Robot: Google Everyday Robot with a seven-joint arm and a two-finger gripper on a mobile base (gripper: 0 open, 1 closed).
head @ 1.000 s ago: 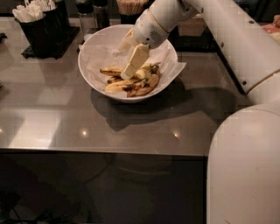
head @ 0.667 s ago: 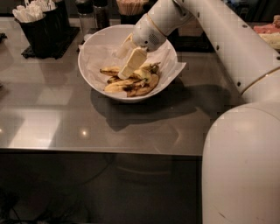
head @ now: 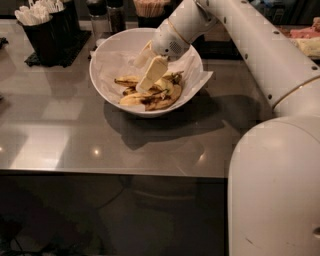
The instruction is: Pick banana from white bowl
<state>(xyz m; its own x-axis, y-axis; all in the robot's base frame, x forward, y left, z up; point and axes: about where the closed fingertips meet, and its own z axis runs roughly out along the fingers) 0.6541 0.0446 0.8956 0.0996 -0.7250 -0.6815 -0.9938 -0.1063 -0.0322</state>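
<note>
The white bowl stands at the back middle of the grey table, lined with crumpled white paper. Several yellow, brown-blotched bananas lie piled in its bottom. A long curved banana lies along the front left of the pile; I cannot tell for certain that it is the longest. My gripper reaches down into the bowl from the upper right. Its fingers are apart: the near finger hangs just over the pile and the far one is behind it. It holds nothing.
A black caddy with white utensils stands at the back left on a dark mat. Shakers and a holder of wooden sticks stand behind the bowl. My white arm crosses the right side. The table's front edge is near.
My gripper has moved slightly down and to the left, deeper into the bowl and closer to the bananas. The bananas and the bowl have not moved.
</note>
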